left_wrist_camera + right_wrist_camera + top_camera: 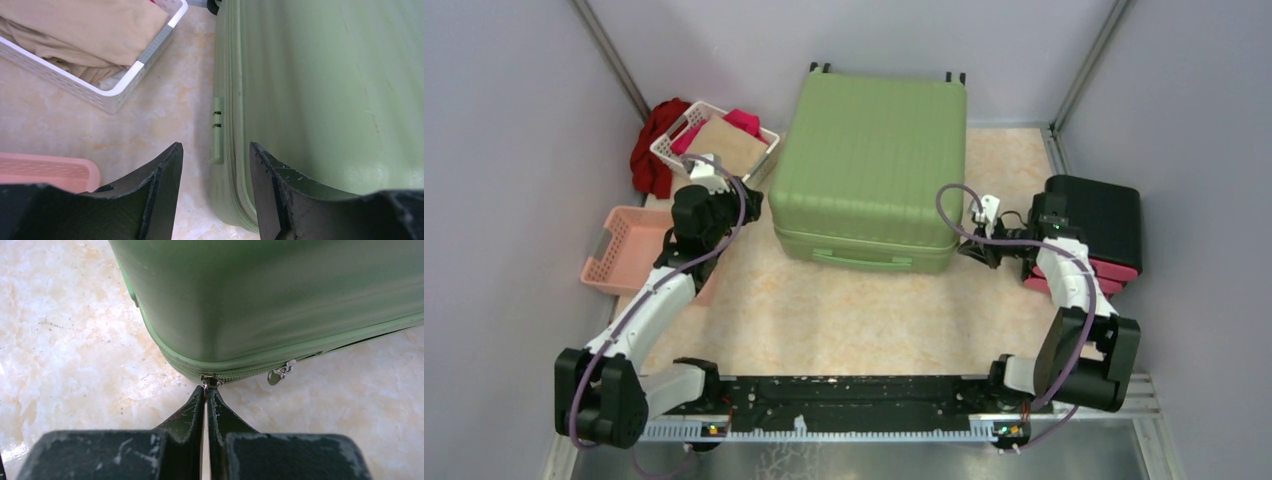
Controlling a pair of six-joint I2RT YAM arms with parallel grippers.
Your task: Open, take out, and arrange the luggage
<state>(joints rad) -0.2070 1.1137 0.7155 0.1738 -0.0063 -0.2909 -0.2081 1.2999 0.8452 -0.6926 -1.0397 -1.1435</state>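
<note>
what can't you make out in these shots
1. Inside of the luggage: every view, closed shell hides it.
2. Zipper pull: right wrist view, mostly covered by the right gripper tips.
3. Pinkish-red cloth: top view, beige cloth hides part.
4. Stacked cases: top view, right arm covers part.

No legible text or markings anywhere

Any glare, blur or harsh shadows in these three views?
Top external: even, diffuse light, soft shadows, suitcase sharp. Left wrist: dull sheen on the shell low right, white basket in focus. Right wrist: shell smeared soft toward the top, dangling zipper pull crisp, faint glare on the tabletop bottom left.
</note>
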